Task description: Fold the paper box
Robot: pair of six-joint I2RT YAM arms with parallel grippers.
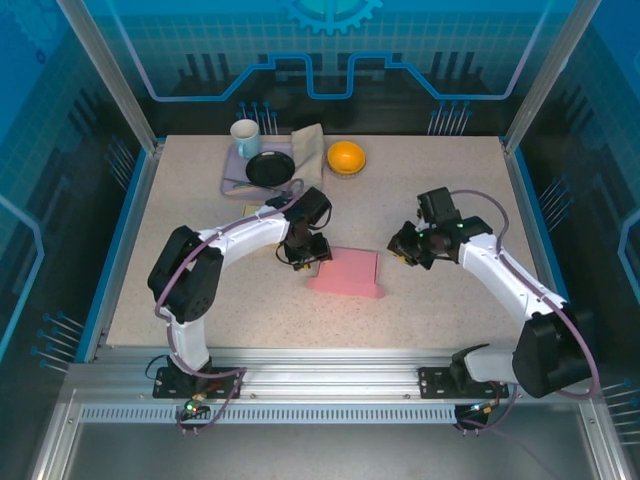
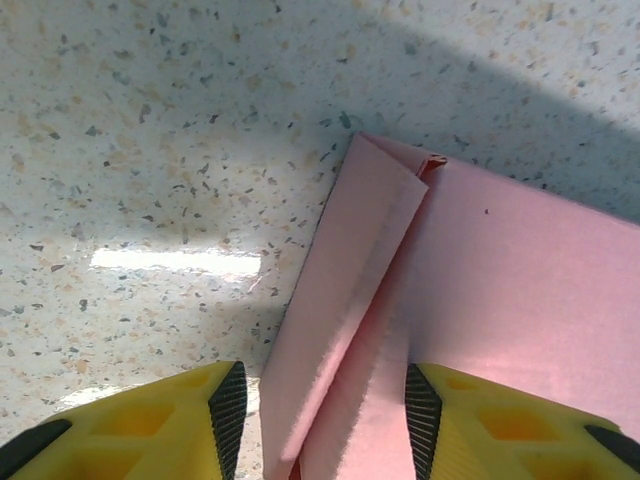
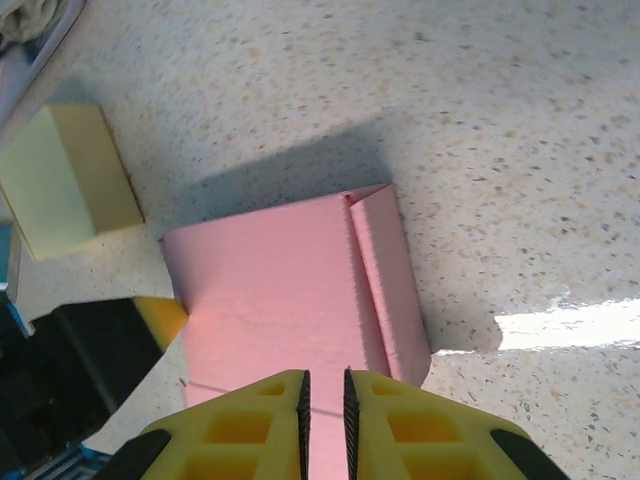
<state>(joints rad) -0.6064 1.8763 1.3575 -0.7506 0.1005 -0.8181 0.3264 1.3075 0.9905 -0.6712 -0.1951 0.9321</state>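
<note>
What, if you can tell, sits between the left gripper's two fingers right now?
In the left wrist view, the folded side flap of the pink paper box runs between the left gripper fingers, which stand apart on either side.

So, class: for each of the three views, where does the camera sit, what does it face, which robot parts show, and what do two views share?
Top external: above and behind the bases, looking down at the table, both arms and the pink paper box.
Left wrist: on the left arm, facing down at the box's folded flap; yellow fingers apart.
Right wrist: on the right arm, facing the box; fingers nearly together.
Shared: both wrist views show the pink box.
</note>
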